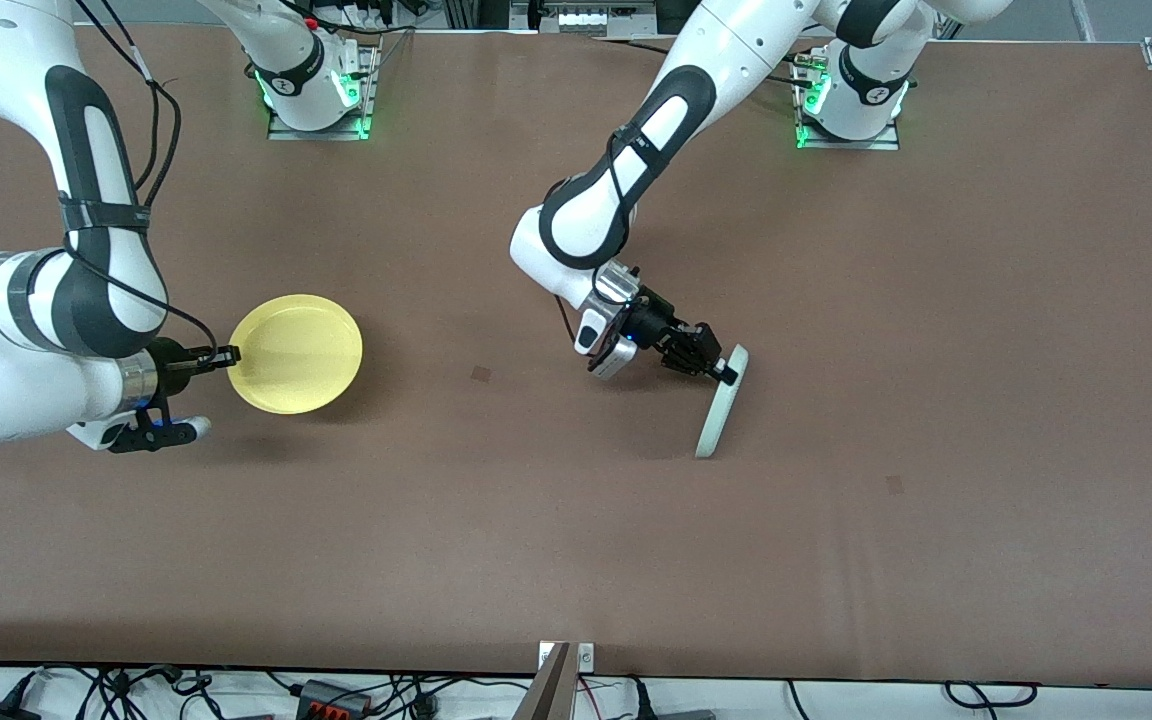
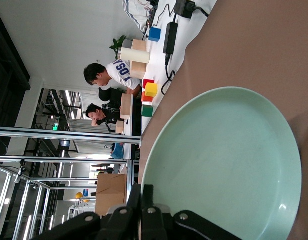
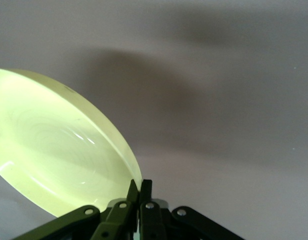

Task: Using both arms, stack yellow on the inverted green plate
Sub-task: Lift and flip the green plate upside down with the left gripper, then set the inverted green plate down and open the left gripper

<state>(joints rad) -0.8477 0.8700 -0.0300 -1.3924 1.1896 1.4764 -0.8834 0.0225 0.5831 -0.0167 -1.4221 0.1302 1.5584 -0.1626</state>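
Note:
The yellow plate (image 1: 298, 353) hangs well above the table at the right arm's end, right way up. My right gripper (image 1: 226, 355) is shut on its rim; in the right wrist view the plate (image 3: 54, 150) fills one side above my fingers (image 3: 139, 192). The pale green plate (image 1: 722, 400) is held on edge near the table's middle, its lower rim off the table. My left gripper (image 1: 726, 372) is shut on its upper rim. In the left wrist view its hollow face (image 2: 224, 165) fills the lower right of the frame, with my gripper (image 2: 141, 195) pinching the rim.
The brown table (image 1: 576, 560) is bare around both plates. The arm bases (image 1: 321, 95) stand along the table's edge farthest from the front camera. In the left wrist view, people and coloured blocks (image 2: 150, 90) show off the table's edge.

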